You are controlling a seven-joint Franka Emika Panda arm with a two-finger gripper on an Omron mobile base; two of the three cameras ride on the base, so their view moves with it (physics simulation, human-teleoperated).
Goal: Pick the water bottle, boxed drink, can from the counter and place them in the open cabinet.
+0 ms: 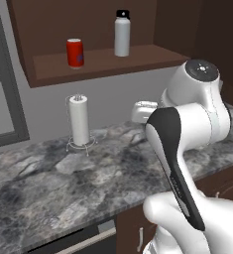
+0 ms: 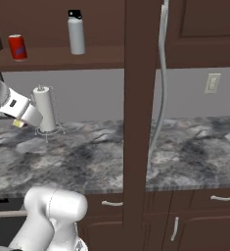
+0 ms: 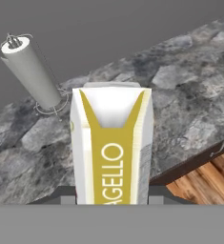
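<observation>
In the left base view, the can and bottle are seen on the cabinet shelf. In the right base view, a pale corner, probably the carton, is glimpsed at the gripper above the counter. In the hand view, the carton is clamped between the fingers, near the towel roll.

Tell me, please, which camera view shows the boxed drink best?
The hand view: the boxed drink fills its centre, close up, with its folded top and white lettering clear, held between the jaws. The right base view shows only a small yellow corner beside the paper towel roll. In the left base view the arm covers it.
</observation>
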